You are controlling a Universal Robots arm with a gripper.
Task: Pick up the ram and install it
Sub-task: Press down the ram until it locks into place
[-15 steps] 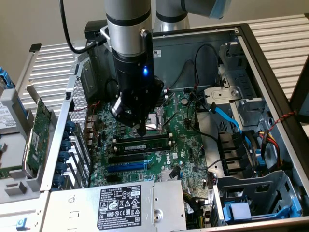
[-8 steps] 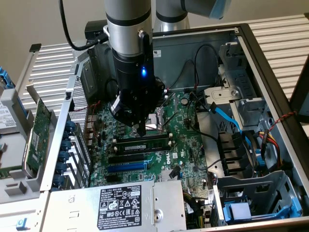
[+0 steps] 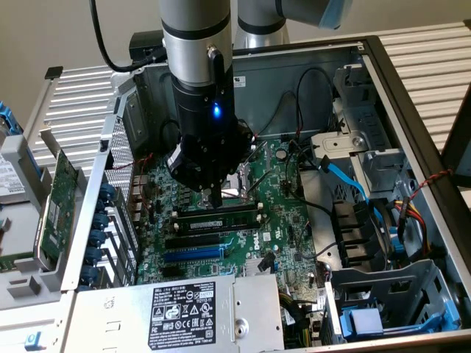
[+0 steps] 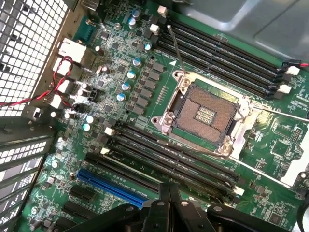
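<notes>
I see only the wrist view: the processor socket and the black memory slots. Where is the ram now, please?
Observer: In the exterior view, the ram stands along a memory slot, directly under the gripper.
Operator: Does the gripper touch it?
Observer: The fingertips reach its top edge. I cannot tell whether they press on it.
Operator: Is anything outside the case?
Observer: Yes, a green expansion card stands outside the case, at the exterior view's left.
</notes>
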